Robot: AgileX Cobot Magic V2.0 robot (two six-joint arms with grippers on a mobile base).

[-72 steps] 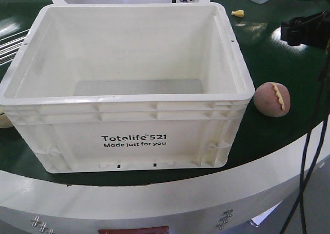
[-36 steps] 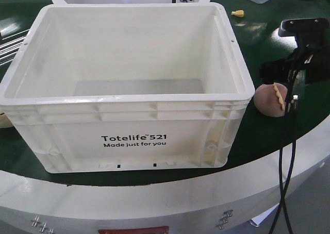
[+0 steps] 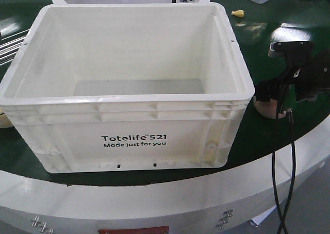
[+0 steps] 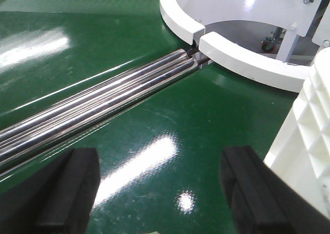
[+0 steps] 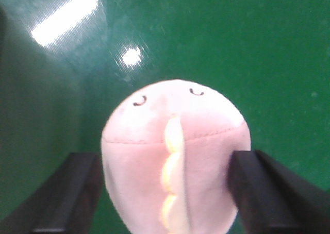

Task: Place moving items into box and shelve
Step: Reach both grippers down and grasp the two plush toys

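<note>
**Right tool straddles the striped lump; the lift over the wall is the risk**

The green counter (image 3: 268,141) carries the white box (image 3: 134,136), which stands open and, as far as its floor shows, has nothing in it. Just off its right wall the right tool (image 5: 165,193) sits low around the reddish-brown lump (image 5: 175,141). Its fingers (image 5: 67,193) are spread to either flank and close against the fabric. No dent shows, so I judge it released, not yet clenched. The left tool (image 4: 160,193) is also released and grasps nothing, hanging over bare counter beside the box's ribbed corner, near the steel rods (image 4: 103,110). A pale sliver (image 3: 3,121) at the box's left edge may be the cream lump; too little shows to be sure. The tiny yellow cone (image 3: 237,12) lies behind the box, well apart.

What could go wrong:
- The lump is round and soft, so a low or off-centre pinch could squeeze it out.
- If the counter turns, the lump could drift from between the fingers before they close.
- The box wall is tall and just beside the grasp, so a shallow lift could clip the rim.
- The black cable (image 3: 282,156) trailing over the counter's edge could snag.
</note>
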